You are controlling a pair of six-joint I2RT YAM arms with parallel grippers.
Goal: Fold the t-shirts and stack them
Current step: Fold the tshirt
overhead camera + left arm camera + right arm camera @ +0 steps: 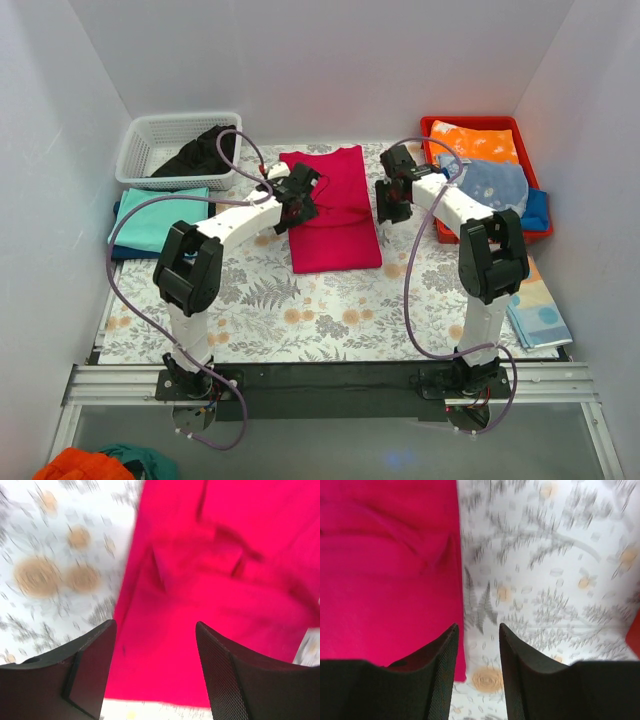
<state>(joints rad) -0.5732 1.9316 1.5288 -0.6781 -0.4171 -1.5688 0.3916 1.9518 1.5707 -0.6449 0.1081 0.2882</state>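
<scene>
Soft rectangular folded crimson t-shirt (334, 218)

Bright, even light; sharp overhead view, motion-blurred wrist views.

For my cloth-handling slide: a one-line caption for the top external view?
Left gripper and right gripper, both open, poised at opposite edges of a partly folded crimson t-shirt on the floral table.

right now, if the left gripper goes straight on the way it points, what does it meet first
Most likely the red t-shirt, which lies straight ahead of the open left gripper; how far off it is remains unclear.
</scene>
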